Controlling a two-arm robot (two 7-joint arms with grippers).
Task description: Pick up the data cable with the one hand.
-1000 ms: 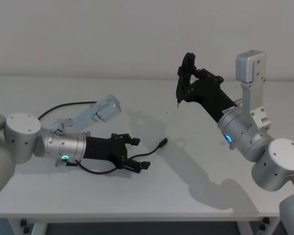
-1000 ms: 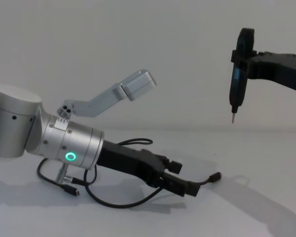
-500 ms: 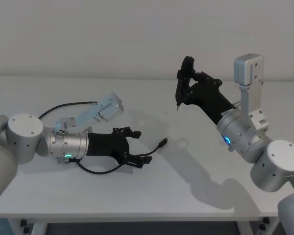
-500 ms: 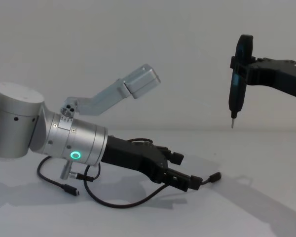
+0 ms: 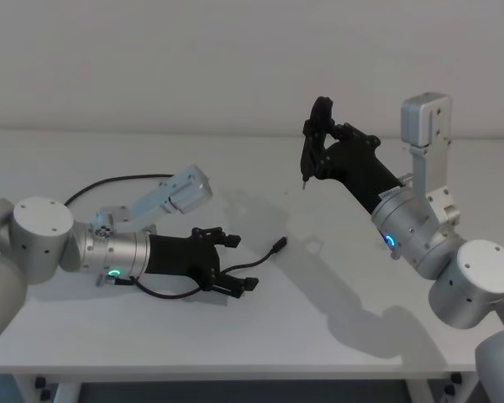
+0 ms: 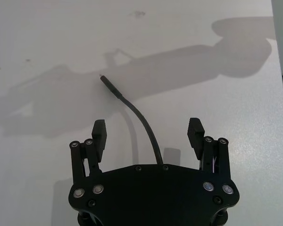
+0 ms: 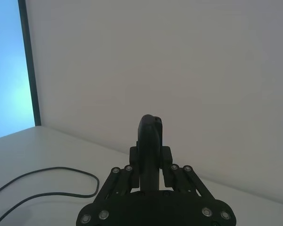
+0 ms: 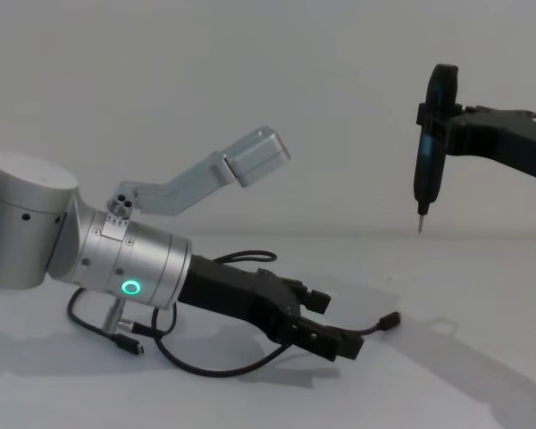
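- The left gripper (image 5: 239, 263) is hanging low over the desk (image 5: 336, 327), with its jaws standing wide apart and closing on nothing.
- The data cable (image 6: 142, 120) is lying on the desk and running through the gap between the jaws. Its plug (image 5: 279, 245) is resting just beyond the jaw tips. The rest of the cord is looping back behind the jaws, under the wrist, and trailing away in a long curve.
- The cord is looking thin, light and limp. Once lifted it will probably be sagging on both sides of the grip and dragging its loops along.
- Being so slim and round, it may be rolling or slipping out unless the jaws are closing nearly all the way.
- The best hold seems to be the stretch already lying between the jaws, a little back from the plug, where the cord is running almost straight.
- Compared with half a second earlier, the left gripper is sitting lower and nearer the desk, with the jaws just as wide. The cable and plug are lying where they were.
- The right gripper (image 5: 322, 141) is waiting high up, well apart from the left jaws. Its own jaws are clamping the pen-like tool (image 8: 429, 152), which is pointing tip down, as before.
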